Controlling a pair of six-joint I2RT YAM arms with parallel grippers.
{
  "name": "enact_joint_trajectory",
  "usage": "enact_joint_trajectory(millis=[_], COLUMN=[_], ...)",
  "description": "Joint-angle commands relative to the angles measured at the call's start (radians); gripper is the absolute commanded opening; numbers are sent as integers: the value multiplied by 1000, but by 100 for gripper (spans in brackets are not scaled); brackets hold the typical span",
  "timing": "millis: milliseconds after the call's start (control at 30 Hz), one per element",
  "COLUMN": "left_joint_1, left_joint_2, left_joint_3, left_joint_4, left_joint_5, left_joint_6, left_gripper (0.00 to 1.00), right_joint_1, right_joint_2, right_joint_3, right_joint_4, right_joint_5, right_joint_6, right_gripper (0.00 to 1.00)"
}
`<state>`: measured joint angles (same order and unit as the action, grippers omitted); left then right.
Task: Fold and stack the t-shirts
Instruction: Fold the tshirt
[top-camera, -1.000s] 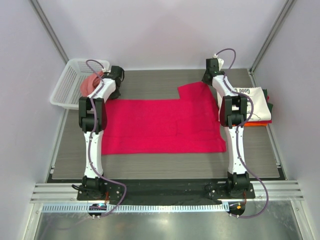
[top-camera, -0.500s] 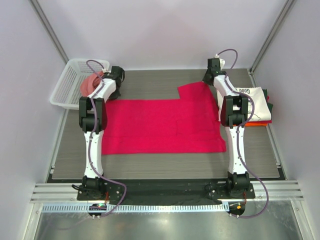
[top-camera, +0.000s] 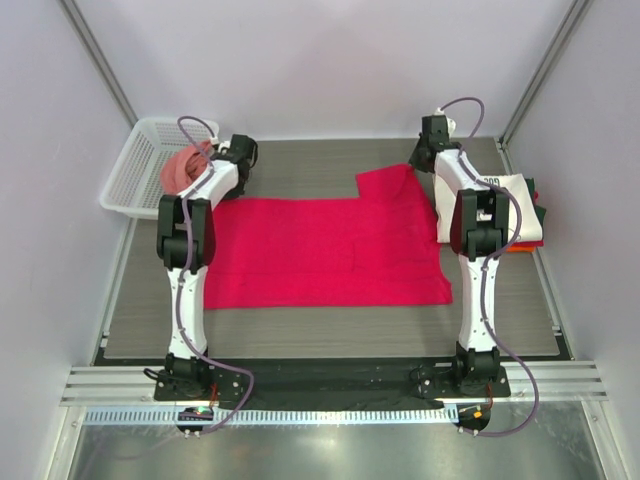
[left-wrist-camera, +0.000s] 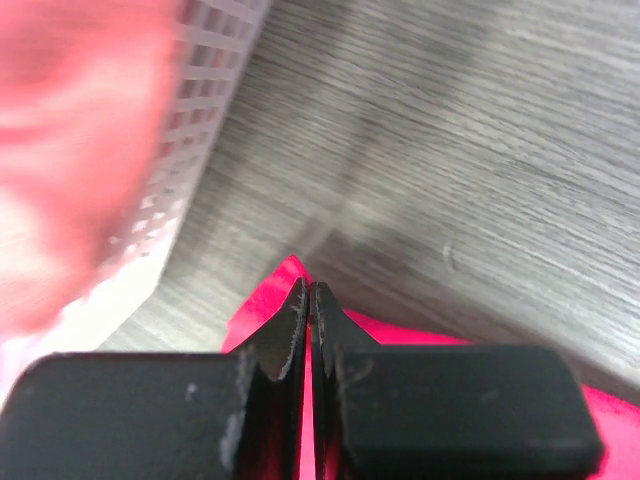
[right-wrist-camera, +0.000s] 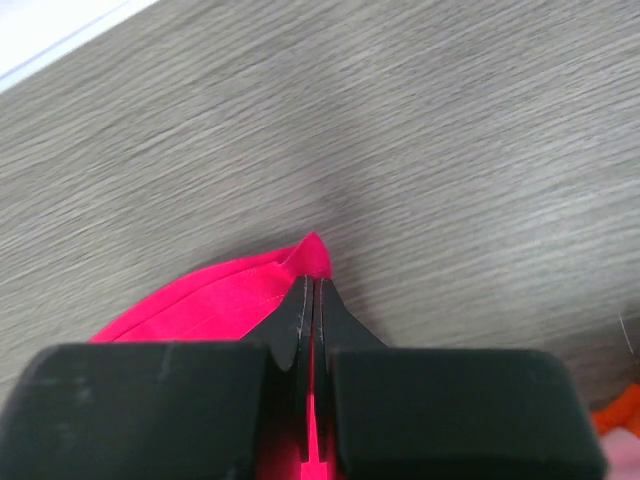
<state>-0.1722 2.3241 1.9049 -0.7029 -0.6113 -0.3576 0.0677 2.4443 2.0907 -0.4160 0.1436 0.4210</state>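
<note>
Soft crimson t-shirt (top-camera: 330, 250) lies flat and broad on the grey wood-grain table (top-camera: 330, 325), just right of the white mesh basket (top-camera: 130, 170). Left gripper (left-wrist-camera: 308, 292), close beside the basket, has its black fingers pinched tight on a pointed cloth corner. Right gripper (right-wrist-camera: 311, 288), well away from the basket, clamps a folded sleeve tip. Both arms stretch long, wrists low.

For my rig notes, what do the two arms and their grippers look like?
The left arm and right arm have white links, black joints and black bases. A purplish cable loops along each. Gripper fingers are matte black wedges, lightly scuffed.
</note>
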Motion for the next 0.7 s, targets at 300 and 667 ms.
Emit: enact_joint_trajectory(millis=[300,667], left_joint_1=[0,0], left_joint_2=[-147,-221], left_joint_3=[-70,-185], left_joint_4=[100,138], left_joint_5=[-70,-105], left_joint_6=[-3,-24], left_gripper=[0,0], right_joint_1=[-2,7], right_joint_2=[-195,-410], right_joint_3=[-104,-375], right_joint_4=[85,155], right_joint_5=[-48,-78], right_joint_6=[-11,-10], right_gripper=[1,1])
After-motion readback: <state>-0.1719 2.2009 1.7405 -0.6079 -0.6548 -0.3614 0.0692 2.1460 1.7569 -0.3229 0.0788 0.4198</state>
